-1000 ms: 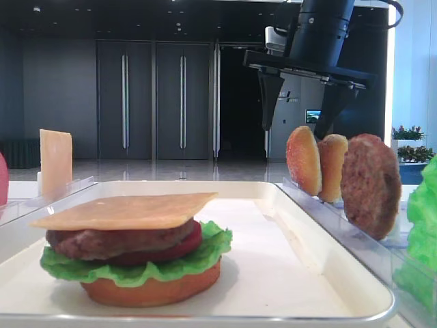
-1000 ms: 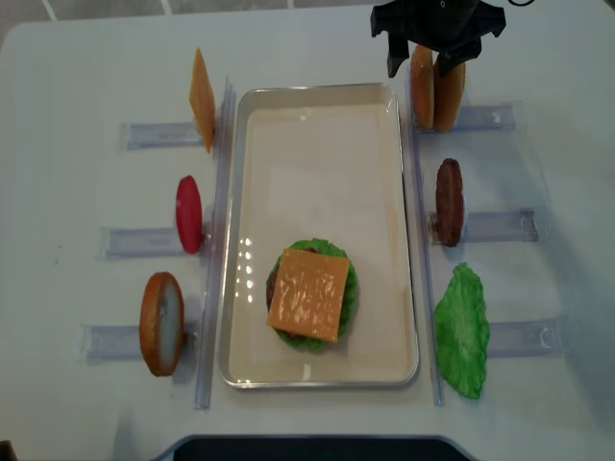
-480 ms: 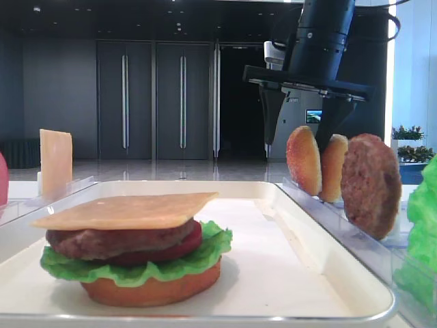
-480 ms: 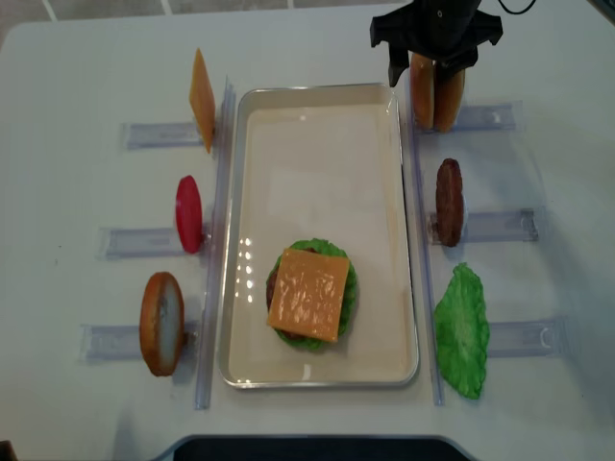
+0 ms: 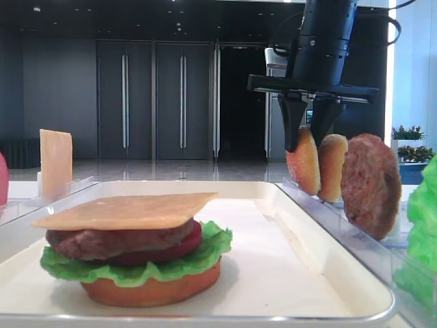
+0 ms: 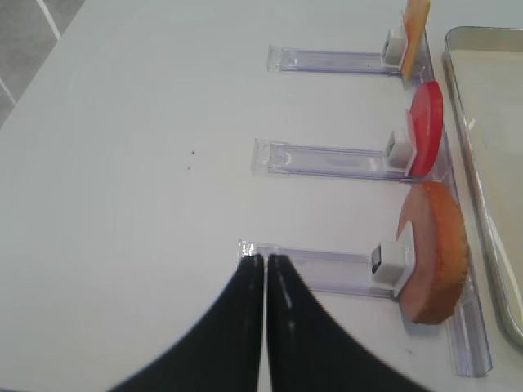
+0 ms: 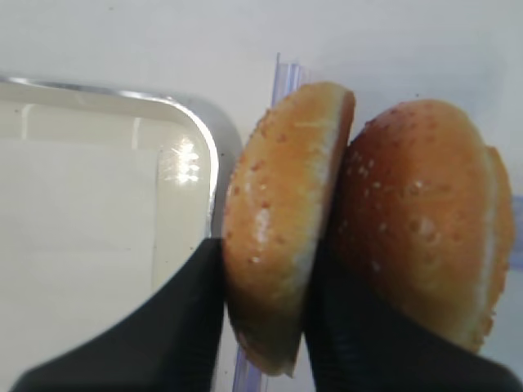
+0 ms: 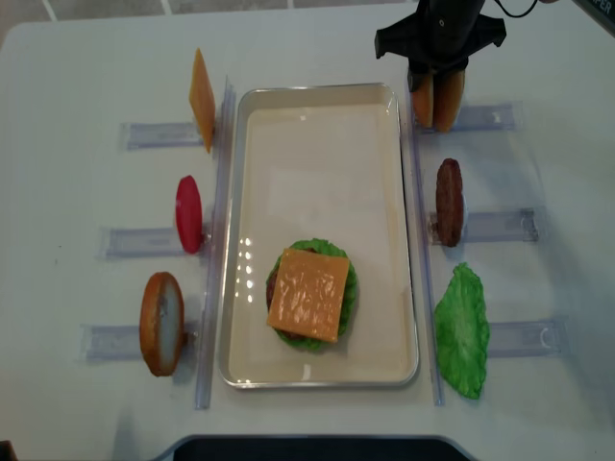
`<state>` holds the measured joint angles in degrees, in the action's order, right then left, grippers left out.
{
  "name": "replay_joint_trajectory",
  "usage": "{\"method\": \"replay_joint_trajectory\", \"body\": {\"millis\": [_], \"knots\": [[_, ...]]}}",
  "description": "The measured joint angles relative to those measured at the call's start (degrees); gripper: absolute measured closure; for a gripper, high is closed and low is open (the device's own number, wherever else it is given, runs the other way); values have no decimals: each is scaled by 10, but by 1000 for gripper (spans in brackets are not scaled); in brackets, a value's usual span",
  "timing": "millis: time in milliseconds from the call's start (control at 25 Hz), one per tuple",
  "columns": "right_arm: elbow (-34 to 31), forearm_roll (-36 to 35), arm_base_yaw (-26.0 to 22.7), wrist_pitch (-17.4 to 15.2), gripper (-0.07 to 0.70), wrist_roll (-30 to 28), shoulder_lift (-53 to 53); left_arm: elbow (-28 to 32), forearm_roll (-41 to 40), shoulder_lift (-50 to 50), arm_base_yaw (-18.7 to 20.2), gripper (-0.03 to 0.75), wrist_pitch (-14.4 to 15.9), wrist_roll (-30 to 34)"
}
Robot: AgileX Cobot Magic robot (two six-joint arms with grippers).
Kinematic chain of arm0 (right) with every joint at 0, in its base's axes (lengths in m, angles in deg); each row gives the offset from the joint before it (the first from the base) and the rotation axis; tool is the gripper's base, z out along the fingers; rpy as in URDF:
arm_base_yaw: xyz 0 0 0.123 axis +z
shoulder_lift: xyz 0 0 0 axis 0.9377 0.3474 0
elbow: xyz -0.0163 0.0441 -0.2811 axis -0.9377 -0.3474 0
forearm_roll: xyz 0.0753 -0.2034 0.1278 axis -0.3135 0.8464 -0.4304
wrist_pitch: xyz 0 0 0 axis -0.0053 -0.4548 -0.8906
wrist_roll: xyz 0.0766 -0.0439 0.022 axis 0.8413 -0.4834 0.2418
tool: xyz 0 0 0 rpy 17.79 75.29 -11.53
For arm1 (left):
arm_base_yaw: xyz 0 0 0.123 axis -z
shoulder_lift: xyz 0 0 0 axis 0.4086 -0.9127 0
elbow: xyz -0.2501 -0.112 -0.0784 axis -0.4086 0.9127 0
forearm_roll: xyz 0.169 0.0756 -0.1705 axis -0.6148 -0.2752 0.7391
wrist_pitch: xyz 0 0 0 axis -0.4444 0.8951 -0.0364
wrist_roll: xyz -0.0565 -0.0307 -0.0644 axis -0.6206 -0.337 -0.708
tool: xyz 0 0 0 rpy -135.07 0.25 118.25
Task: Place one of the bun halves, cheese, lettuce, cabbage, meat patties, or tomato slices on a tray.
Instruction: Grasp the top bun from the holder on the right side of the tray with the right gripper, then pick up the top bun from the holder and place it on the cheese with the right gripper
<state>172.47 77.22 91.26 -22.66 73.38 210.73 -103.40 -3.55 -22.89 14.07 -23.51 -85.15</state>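
Two black right jaws pinch one domed, seeded bun half [image 7: 282, 220] standing on edge

Left gripper [image 6: 265, 269] closed over a white table [image 6: 131, 163], beside three clear racks.

Black fingers [image 6: 245, 327] pressed together, tips just at the near rack's [image 6: 327, 269] left end, nothing between them. On that rack, standing on edge at its right end: an orange-brown bun [image 6: 433, 261] against a small white clip [image 6: 388, 263]. Beyond the bun, on the middle rack [image 6: 327, 159], a red tomato slice [image 6: 425, 126] upright. Farther past that, on the far rack [image 6: 327, 60], a yellow-orange cheese slice [image 6: 415, 24] on edge. Right of the bun, the rolled rim of a cream tray [image 6: 478, 163].
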Motion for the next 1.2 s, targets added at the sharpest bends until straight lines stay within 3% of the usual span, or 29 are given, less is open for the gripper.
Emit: {"method": "replay_joint_trajectory", "body": {"millis": [400,800,1000,1200], "knots": [[0,2,1,-9,391,-2,-6,0,0,0,0,715,0,0],[0,-14,1,-77,391,-2,-91,0,0,0,0,715,0,0],[-14,-81,1,-83,391,-23,-143,0,0,0,0,715,0,0],[-105,-178,1,-70,391,-62,-223,0,0,0,0,715,0,0]]}}
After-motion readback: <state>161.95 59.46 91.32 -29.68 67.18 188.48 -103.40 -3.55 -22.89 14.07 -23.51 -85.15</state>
